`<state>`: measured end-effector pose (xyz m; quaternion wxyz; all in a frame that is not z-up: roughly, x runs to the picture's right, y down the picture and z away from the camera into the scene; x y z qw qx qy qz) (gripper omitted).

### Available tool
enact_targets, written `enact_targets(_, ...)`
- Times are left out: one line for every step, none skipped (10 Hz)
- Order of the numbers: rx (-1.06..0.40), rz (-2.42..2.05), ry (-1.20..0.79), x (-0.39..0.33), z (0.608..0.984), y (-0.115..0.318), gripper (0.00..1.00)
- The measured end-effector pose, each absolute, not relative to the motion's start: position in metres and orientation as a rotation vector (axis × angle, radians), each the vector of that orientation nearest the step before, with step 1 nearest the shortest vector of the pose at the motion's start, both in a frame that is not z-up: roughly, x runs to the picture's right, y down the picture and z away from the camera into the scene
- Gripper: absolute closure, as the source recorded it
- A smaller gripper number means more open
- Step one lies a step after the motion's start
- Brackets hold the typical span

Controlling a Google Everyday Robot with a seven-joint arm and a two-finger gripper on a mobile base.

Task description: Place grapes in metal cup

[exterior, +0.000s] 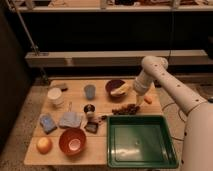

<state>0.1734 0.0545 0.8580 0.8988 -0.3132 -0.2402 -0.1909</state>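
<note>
The grapes (pixel 126 108), a small dark reddish bunch, lie on the wooden table (pixel 102 150) just behind the green tray. The metal cup (pixel 89 109), small and shiny with a dark interior, stands upright to their left near the table's middle. My gripper (pixel 137 99) hangs from the white arm that reaches in from the right. It is just above and slightly right of the grapes, next to an orange carrot (pixel 148 99). The grapes rest on the table and are not held.
A green tray (pixel 170 145) fills the front right. A dark bowl (pixel 112 86) with a yellow item sits behind the grapes. A blue-grey tumbler (pixel 90 91), white cup (pixel 55 96), red bowl (pixel 72 141), orange fruit (pixel 44 145), blue sponge (pixel 47 122) and grey cloth (pixel 70 119) stand to the left.
</note>
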Motion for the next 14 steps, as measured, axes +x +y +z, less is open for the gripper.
enact_targets(-0.649, -0.395, -0.497, 0.173, 0.858, 0.055, 0.35)
enact_targets(-0.649, -0.396, -0.498, 0.173, 0.858, 0.055, 0.35)
enact_targets(-0.649, -0.396, -0.498, 0.172, 0.858, 0.054, 0.35)
enact_targets(-0.654, -0.394, -0.495, 0.173, 0.859, 0.056, 0.35)
enact_targets(-0.670, -0.389, -0.477, 0.175, 0.861, 0.059, 0.35)
enact_targets(-0.686, -0.392, -0.455, 0.174, 0.865, 0.064, 0.35)
enact_targets(-0.695, -0.397, -0.414, 0.171, 0.871, 0.067, 0.35)
enact_targets(-0.701, -0.398, -0.383, 0.171, 0.872, 0.069, 0.35)
enact_targets(-0.708, -0.397, -0.358, 0.173, 0.874, 0.072, 0.35)
enact_targets(-0.716, -0.398, -0.334, 0.171, 0.877, 0.074, 0.35)
enact_targets(-0.722, -0.399, -0.324, 0.169, 0.881, 0.077, 0.35)
enact_targets(-0.725, -0.396, -0.320, 0.170, 0.883, 0.079, 0.35)
enact_targets(-0.734, -0.391, -0.313, 0.172, 0.886, 0.082, 0.35)
enact_targets(-0.742, -0.390, -0.306, 0.173, 0.887, 0.085, 0.35)
